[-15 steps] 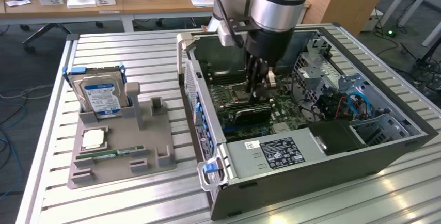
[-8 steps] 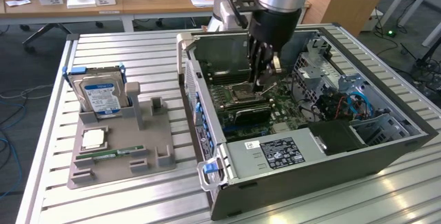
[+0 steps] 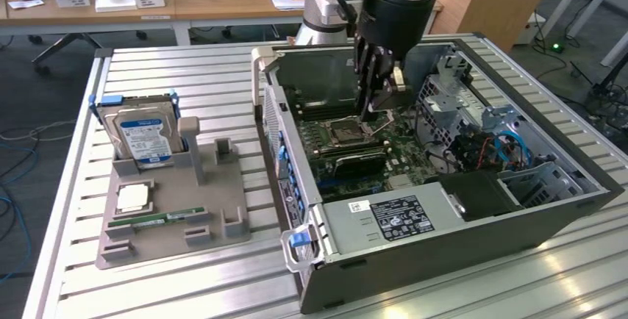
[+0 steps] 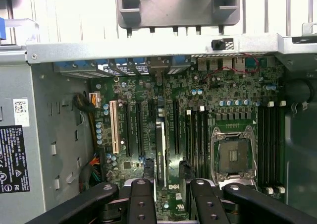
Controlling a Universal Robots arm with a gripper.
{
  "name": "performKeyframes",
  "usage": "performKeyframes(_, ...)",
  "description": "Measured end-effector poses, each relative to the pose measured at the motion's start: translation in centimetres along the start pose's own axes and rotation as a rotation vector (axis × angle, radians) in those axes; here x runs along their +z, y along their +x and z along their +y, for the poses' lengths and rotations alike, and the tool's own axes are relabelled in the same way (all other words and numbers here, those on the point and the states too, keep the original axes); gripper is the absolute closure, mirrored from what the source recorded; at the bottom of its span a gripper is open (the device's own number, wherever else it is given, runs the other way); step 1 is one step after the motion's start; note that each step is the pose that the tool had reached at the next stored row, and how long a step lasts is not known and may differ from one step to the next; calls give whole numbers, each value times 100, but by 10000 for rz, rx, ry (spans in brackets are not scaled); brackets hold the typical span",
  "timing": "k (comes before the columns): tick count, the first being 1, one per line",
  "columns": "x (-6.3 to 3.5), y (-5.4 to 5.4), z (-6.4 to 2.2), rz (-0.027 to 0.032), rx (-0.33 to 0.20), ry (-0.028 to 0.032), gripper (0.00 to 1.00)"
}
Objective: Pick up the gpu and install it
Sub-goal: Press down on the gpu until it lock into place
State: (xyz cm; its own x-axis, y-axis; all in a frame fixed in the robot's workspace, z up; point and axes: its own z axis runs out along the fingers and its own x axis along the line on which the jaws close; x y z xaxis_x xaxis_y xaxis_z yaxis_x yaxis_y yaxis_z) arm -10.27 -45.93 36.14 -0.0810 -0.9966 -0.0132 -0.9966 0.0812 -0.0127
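Though empty, pincer (image 4: 172,185) jaws wide apart

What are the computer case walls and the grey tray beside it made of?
The computer case looks like bare sheet metal: dull silver, thin folded edges, punched holes. The grey tray seems to be moulded or printed plastic: matte, uniform grey, blocky posts. Neither is certain by look alone.

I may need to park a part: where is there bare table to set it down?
Bare table lies in front of the tray, and more behind the hard drive, up to the table's far edge. A strip also runs in front of the case. Crowded: the tray itself, and inside the case under the gripper.
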Motion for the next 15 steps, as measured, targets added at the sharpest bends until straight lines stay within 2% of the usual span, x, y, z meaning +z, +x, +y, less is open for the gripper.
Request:
performKeyframes(10, 0, 0, 0, 0, 0, 0, 66)
performKeyframes(11, 0, 0, 0, 1, 0, 0, 67)
performKeyframes(12, 0, 0, 0, 0, 0, 0, 74)
performKeyframes(14, 0, 0, 0, 0, 0, 0, 74)
performKeyframes(15, 0, 0, 0, 0, 0, 0, 80)
